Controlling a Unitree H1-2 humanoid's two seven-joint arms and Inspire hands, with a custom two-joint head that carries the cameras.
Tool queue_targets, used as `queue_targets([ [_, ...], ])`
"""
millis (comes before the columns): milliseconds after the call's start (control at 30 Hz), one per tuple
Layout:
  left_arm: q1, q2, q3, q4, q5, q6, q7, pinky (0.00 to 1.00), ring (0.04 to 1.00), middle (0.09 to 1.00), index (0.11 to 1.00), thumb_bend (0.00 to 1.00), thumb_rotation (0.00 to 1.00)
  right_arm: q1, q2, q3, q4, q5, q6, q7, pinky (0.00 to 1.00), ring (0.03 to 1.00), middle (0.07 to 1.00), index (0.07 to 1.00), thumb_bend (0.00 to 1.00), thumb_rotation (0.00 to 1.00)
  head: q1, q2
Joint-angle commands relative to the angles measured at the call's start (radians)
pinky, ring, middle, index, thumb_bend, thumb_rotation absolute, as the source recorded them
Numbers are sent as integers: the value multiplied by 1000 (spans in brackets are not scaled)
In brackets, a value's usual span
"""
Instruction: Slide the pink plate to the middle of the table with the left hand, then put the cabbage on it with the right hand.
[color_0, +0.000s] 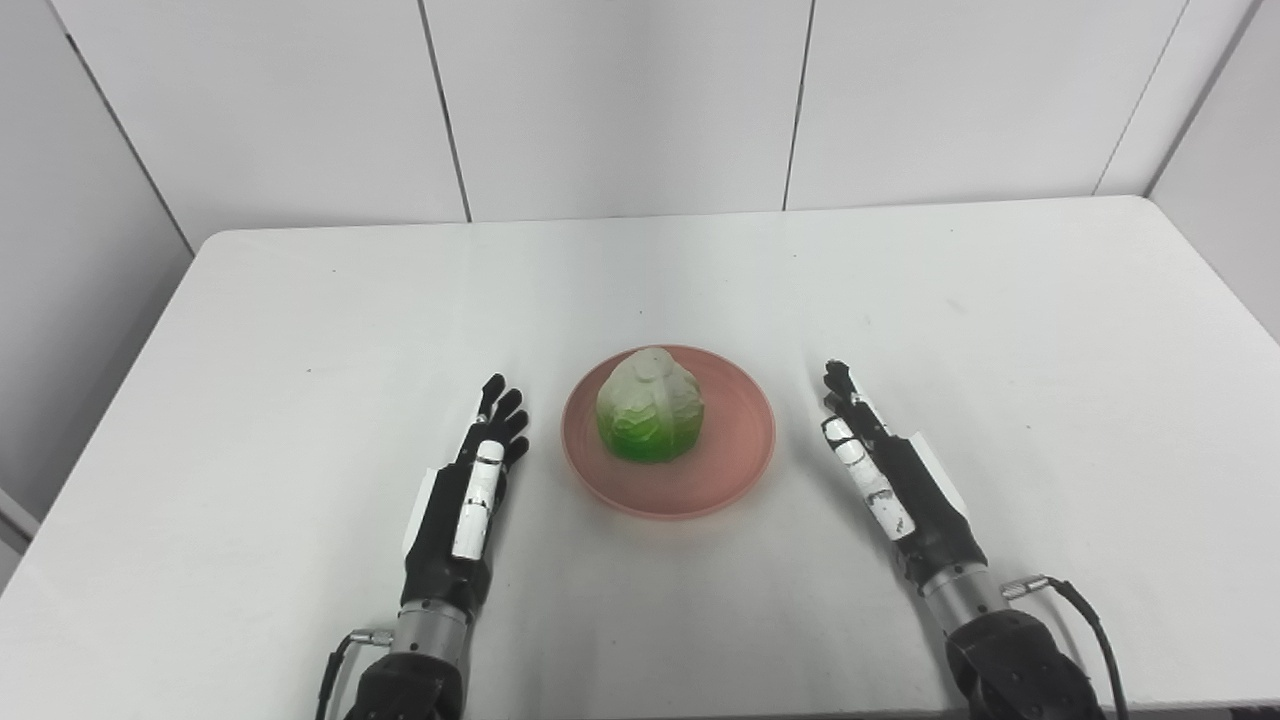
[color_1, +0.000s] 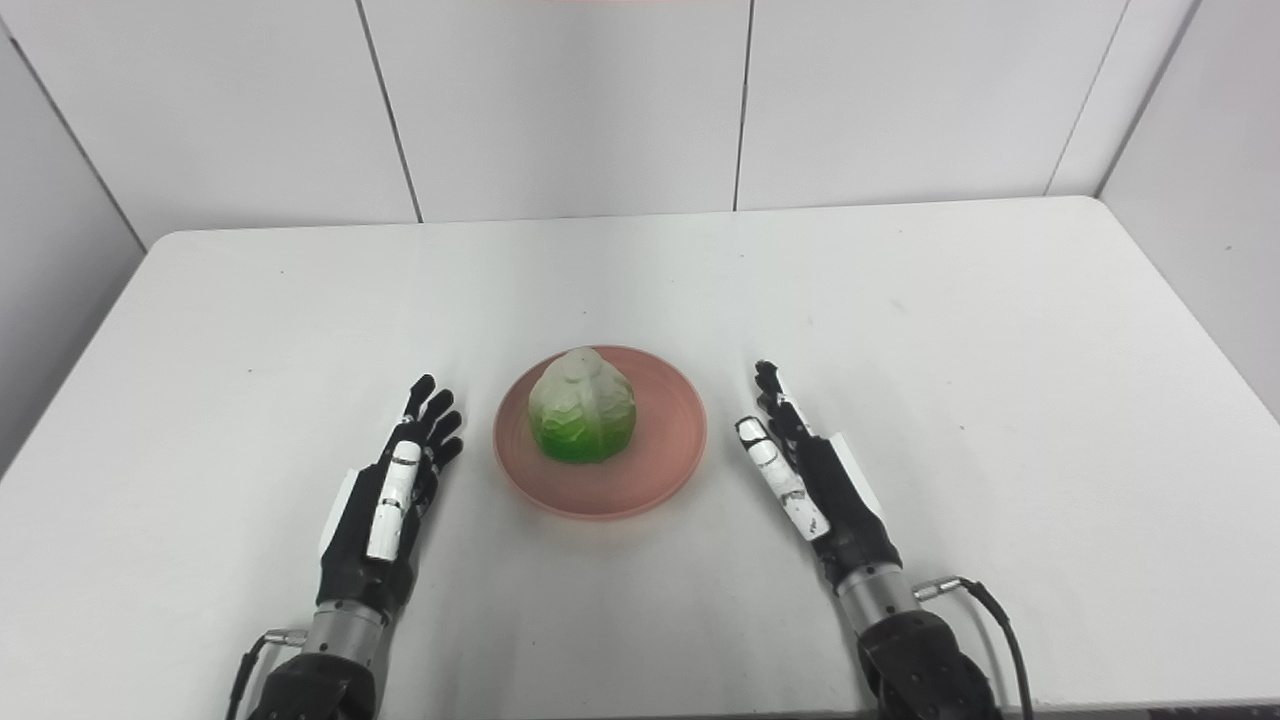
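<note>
A pink plate lies on the white table near the front middle. A green and white cabbage sits near its middle. My left hand rests on the table just left of the plate, open and empty, fingers pointing away. My right hand rests just right of the plate, open and empty, fingers straight. Neither hand touches the plate. The same scene shows in the right eye view, with the plate, the cabbage, my left hand and my right hand.
The white table has rounded far corners and white wall panels behind it. Its left and right edges drop off beside grey walls. A cable runs from my right wrist near the front edge.
</note>
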Motion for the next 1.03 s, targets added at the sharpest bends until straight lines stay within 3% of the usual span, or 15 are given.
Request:
queue_targets([
  [0, -13, 4, 5, -9, 0, 24, 1, 957, 969, 980, 975, 384, 1000, -19, -2, 4, -18, 7, -8, 3, 998, 1000, 1000, 1000, 460, 1000, -1, -1],
  [333, -11, 9, 0, -26, 5, 42, -2, 963, 974, 986, 982, 371, 1000, -19, 1, 5, -28, 4, 2, -1, 996, 1000, 1000, 1000, 461, 1000, -5, 6],
  [633, -10, 10, -6, -19, 10, 53, -4, 960, 972, 983, 974, 368, 1000, -12, -4, 7, -22, 5, -11, 0, 992, 1000, 1000, 1000, 479, 1000, 11, -25],
  [1000, -12, 7, -18, -28, 8, 69, -6, 978, 990, 996, 981, 352, 1000, -11, -14, 6, -28, 8, -14, 6, 988, 1000, 1000, 1000, 483, 1000, 21, -19],
])
